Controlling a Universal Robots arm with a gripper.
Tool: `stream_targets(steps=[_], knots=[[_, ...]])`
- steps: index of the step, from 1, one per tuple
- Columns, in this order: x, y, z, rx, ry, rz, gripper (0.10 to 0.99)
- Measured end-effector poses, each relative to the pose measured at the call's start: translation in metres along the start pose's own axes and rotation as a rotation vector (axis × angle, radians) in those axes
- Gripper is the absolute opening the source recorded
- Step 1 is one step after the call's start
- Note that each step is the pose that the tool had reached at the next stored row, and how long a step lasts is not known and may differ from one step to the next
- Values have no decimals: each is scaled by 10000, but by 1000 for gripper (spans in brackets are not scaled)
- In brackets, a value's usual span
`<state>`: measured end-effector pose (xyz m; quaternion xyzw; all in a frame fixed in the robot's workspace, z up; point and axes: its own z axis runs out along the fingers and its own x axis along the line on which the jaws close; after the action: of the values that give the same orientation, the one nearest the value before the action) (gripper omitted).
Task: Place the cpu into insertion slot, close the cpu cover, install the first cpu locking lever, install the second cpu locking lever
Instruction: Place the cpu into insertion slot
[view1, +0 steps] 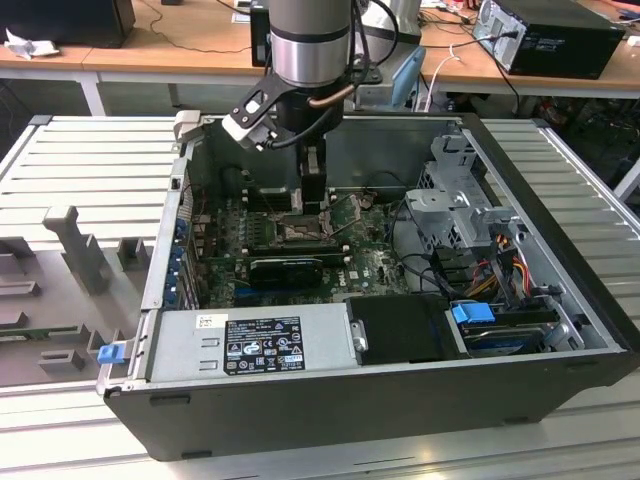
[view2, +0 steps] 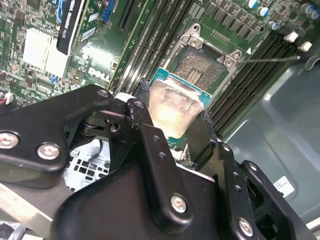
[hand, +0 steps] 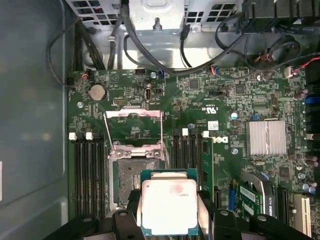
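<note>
Grey ribbed table (view1: 80, 160) carrying an open computer case (view1: 330, 400), with wooden desks (view1: 150, 45) and cables behind. Green motherboard (view1: 370, 265) lying flat on the case floor. Reaching down into the case from the arm, black pincer (view1: 312, 200), narrowed onto two opposite edges of the cpu (hand: 169, 205) and pinching it above the board. Held roughly level, square, with a dull silver-grey top smeared whitish and a thin green rim; in the first wrist view overlapping the near edge of the insertion slot (hand: 127, 175), not seated. Slot bare, brownish-gold pin field exposed. Swung open beyond the slot, cpu cover (hand: 134, 114), board visible through its window.
</note>
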<state>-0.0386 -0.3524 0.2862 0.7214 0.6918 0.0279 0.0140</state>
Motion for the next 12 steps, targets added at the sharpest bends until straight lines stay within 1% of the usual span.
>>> stream_targets(steps=[6,7,8,10,11,12], knots=[[3,8,102,-3,-12,66,533],[4,6,129,-3,-13,70,533],[4,4,173,-2,-16,75,533],[5,1,211,-3,-14,77,533],[11,-2,248,-4,-15,78,533],[34,-8,279,-3,-15,71,533]])
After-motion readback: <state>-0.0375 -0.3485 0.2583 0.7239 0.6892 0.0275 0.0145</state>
